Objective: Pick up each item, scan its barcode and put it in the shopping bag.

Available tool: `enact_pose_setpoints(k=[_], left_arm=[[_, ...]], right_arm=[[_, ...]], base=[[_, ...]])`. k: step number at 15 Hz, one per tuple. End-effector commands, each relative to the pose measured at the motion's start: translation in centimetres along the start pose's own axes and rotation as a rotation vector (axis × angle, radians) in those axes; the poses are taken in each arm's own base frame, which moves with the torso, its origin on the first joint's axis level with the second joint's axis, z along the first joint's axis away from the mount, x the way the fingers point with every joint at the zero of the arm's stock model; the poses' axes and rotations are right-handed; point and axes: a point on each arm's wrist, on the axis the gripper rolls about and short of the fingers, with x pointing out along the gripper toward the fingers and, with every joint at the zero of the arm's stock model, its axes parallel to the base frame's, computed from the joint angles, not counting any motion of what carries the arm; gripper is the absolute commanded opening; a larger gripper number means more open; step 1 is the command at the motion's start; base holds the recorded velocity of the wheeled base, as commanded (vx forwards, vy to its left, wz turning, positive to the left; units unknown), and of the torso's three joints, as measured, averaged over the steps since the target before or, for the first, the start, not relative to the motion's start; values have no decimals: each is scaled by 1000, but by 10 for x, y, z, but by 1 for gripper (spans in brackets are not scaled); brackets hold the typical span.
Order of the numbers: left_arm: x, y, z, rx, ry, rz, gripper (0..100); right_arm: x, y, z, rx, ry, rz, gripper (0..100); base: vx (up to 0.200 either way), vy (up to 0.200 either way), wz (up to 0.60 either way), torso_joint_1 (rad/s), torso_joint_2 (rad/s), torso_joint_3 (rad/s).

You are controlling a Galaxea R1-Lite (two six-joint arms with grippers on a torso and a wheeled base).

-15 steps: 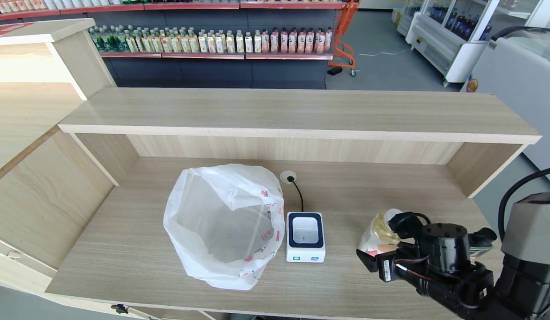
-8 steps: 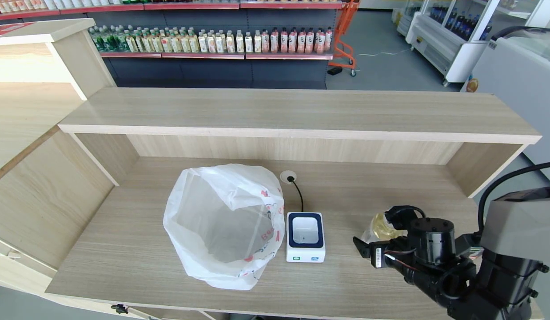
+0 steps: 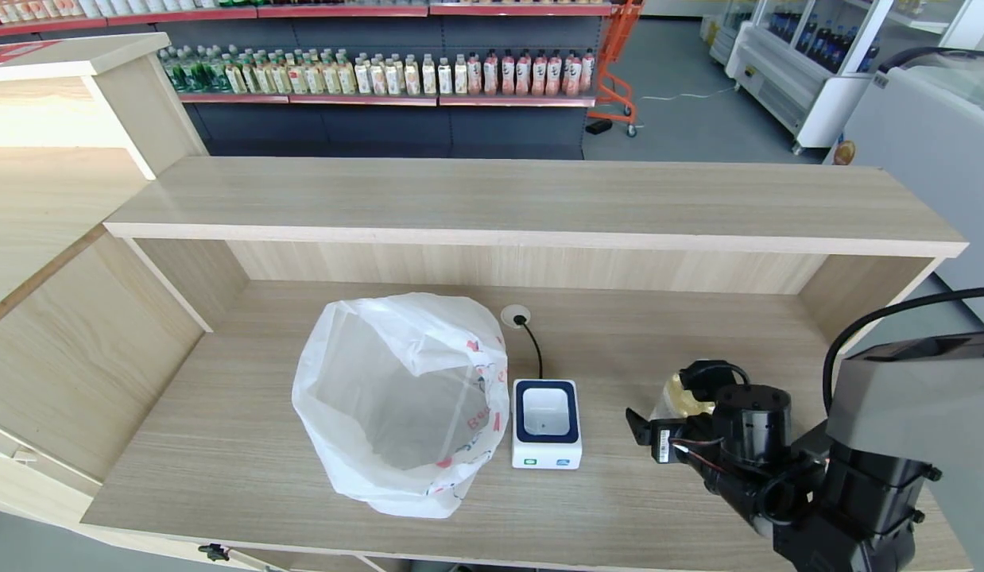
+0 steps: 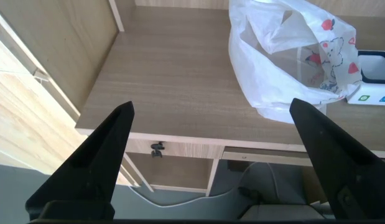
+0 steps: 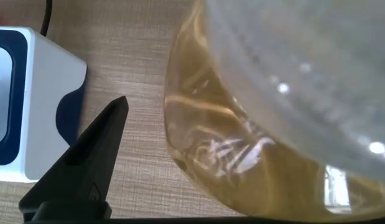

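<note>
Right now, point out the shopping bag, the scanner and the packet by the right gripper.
shopping bag (image 3: 311,397), head view, its left wall.
scanner (image 3: 547,423), head view, its top window.
packet (image 3: 673,401), head view, its yellowish clear side.

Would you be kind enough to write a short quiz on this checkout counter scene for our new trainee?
1. True or false: the shopping bag lies folded flat on the counter.
2. What stands just to the robot's right of the bag? A) a basket B) the scanner C) a bottle crate
3. Fill in: the left pincer is ____ (open or shut).
Key: 1 false, it stands open; 2 B; 3 open.
</note>
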Motion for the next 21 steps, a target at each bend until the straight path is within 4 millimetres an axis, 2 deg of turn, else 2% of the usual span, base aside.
enact_pose_setpoints(k=[1, 5, 10, 11, 18, 21], left_arm=[[0, 0, 0, 0, 0, 1, 100], [0, 0, 0, 0, 0, 1, 100], [0, 0, 0, 0, 0, 1, 100], [0, 0, 0, 0, 0, 1, 100], [0, 0, 0, 0, 0, 1, 100], [0, 0, 0, 0, 0, 1, 100]], right_arm=[[4, 7, -4, 6, 4, 17, 100], [11, 14, -4, 6, -16, 20, 100], [24, 21, 7, -11, -79, 38, 100], [24, 22, 7, -12, -79, 41, 0], [30, 24, 15, -90, -116, 58, 0], [34, 23, 9, -119, -100, 50, 0]], base=[[0, 0, 0, 0, 0, 0], [0, 0, 0, 0, 0, 0], [0, 0, 0, 0, 0, 0], [0, 0, 0, 0, 0, 0], [0, 0, 0, 0, 0, 0], [0, 0, 0, 0, 0, 0]])
